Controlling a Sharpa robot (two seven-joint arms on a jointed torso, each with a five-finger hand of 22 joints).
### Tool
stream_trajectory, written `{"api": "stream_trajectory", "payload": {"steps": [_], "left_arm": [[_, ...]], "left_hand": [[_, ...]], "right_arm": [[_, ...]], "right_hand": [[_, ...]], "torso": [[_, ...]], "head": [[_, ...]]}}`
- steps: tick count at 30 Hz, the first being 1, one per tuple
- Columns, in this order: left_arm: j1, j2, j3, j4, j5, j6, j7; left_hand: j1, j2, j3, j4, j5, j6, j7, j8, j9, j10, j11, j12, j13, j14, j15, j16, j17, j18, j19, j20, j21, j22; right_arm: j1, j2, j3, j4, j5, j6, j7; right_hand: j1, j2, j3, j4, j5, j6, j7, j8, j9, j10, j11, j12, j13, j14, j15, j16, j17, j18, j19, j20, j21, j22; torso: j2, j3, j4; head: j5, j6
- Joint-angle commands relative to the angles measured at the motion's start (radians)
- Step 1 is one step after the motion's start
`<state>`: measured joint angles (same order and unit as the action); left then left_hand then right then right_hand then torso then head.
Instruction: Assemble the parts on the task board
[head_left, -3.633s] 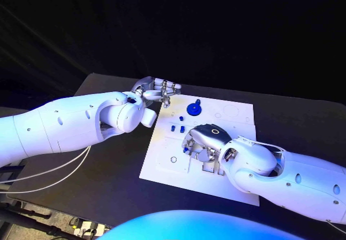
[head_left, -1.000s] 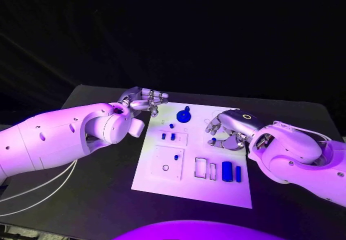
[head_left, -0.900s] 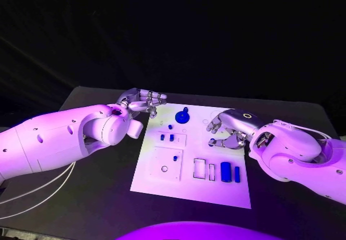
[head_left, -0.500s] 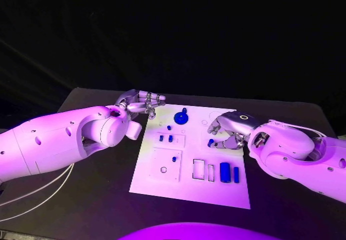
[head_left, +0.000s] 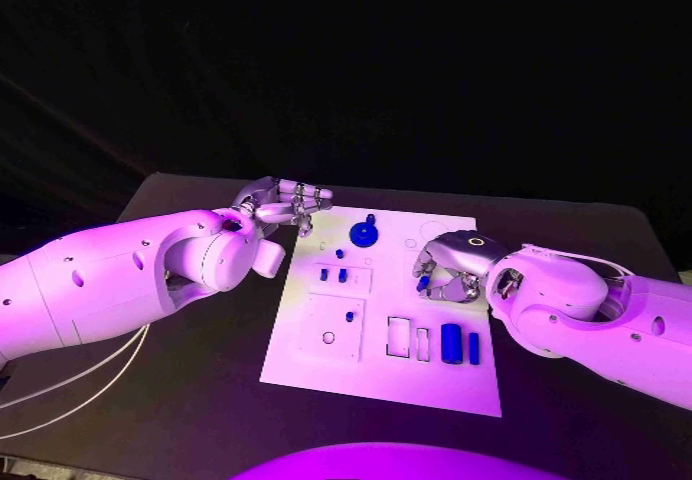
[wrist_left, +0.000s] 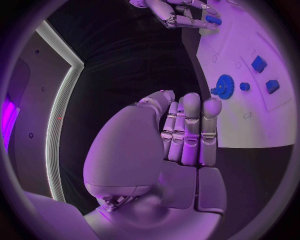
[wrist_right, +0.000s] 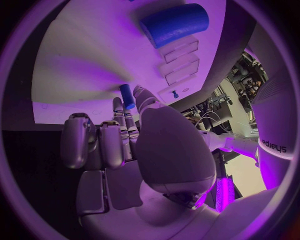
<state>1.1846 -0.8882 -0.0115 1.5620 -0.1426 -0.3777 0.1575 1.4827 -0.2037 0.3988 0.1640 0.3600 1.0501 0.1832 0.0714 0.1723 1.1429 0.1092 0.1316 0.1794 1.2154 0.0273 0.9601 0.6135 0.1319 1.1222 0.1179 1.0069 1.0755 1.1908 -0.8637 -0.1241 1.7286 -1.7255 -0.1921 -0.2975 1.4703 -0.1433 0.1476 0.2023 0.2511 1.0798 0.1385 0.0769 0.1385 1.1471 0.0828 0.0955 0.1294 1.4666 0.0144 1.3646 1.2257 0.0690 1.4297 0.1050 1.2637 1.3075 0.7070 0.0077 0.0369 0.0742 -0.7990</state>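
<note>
Now, by label:
Right hand (head_left: 450, 270): over the board (head_left: 332, 352), pinching a small blue peg (wrist_right: 127, 96).
Left hand (head_left: 284, 203): fingers curled on nothing, at the board's far corner.
Nearby: blue gear (head_left: 364, 234), blue cylinder (head_left: 453, 343) on the board.
Desk (head_left: 188, 390): black.

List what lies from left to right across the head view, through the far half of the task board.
Left robot hand at the board's far left corner → blue gear standing on the task board → right robot hand, pinching a small blue part.
</note>
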Motion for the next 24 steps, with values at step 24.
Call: {"api": "stream_trajectory", "payload": {"steps": [24], "left_arm": [[0.001,0.0,0.001,0.002,-0.002,0.016,0.008]], "left_hand": [[0.0,0.012,-0.001,-0.007,-0.003,-0.008,-0.002,-0.002,-0.001,-0.007,-0.001,0.006,0.001,-0.006,0.0,-0.005,-0.001,0.018,-0.007,0.001,-0.004,-0.002]], "right_arm": [[-0.004,-0.013,0.002,0.03,-0.033,-0.081,-0.007]], "right_hand": [[0.082,0.043,0.202,-0.046,-0.074,0.116,-0.026,0.045,0.038,0.143,-0.038,0.011,-0.011,0.048,-0.043,0.037,0.044,-0.03,0.063,-0.026,0.126,0.203]], "torso": [[-0.001,0.0004,-0.001]], "head": [[0.005,-0.009]]}}
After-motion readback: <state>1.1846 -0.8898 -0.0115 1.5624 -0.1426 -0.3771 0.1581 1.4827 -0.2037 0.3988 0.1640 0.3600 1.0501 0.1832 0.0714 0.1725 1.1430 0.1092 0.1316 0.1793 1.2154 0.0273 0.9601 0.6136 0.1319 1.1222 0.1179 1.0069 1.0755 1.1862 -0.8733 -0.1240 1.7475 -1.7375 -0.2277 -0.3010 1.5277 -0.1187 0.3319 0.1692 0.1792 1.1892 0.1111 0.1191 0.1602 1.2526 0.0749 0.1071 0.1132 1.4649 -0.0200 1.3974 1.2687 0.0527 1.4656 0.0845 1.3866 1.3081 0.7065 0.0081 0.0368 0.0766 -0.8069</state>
